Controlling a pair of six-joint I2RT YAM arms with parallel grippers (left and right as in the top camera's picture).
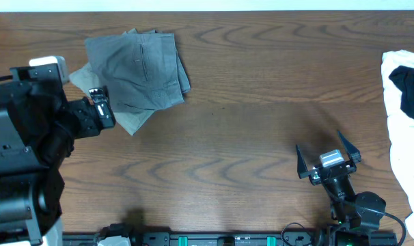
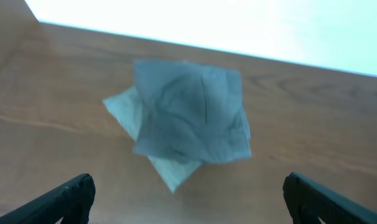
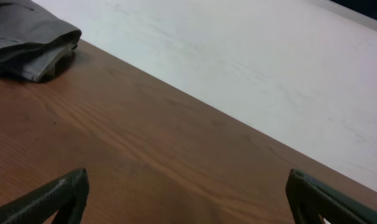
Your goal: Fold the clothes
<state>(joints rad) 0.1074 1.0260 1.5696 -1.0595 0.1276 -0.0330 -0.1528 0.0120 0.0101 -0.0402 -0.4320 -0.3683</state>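
Note:
Folded mid-grey shorts (image 1: 135, 68) lie at the table's back left, on top of a folded khaki-olive garment (image 1: 133, 121) whose corners stick out beneath. In the left wrist view the grey shorts (image 2: 188, 112) lie ahead, with the paler garment's corner (image 2: 171, 173) pointing at me. My left gripper (image 1: 101, 108) is just left of the stack, open and empty (image 2: 188, 205), and not touching it. My right gripper (image 1: 328, 156) is open and empty (image 3: 188, 202) over bare table at the front right. In its view the folded grey shorts (image 3: 27, 40) lie far off at the upper left.
A loose pile of white and black clothes (image 1: 405, 102) lies at the table's right edge. The table is brown wood (image 1: 248, 123). The left arm's black body (image 1: 22, 157) fills the front left corner.

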